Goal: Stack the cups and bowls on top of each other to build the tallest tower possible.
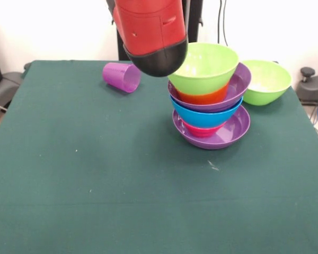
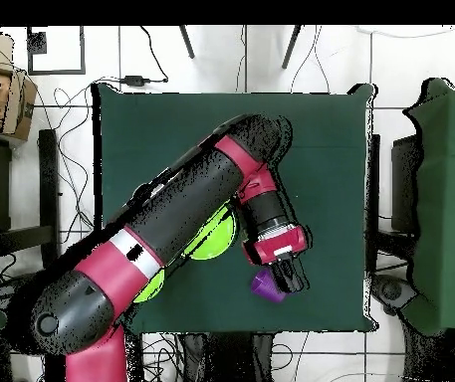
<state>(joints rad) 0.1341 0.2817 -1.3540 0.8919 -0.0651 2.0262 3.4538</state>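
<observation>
Tower point(image 1: 211, 100) at 2 o'clock on surface point(image 1: 95, 174) leans, top lime bowl point(image 1: 204, 66) tilted; arm point(image 1: 151, 32) w/ gripper point(image 2: 283, 271) high above purple cup point(image 1: 122, 76) could knock it. Fingers: can't tell.

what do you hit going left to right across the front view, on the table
purple cup lying on its side → tower of nested bowls, lime green on top, wide purple at the base → lone lime green bowl. The arm overlaps cup and tower from above, so it is left out.
</observation>
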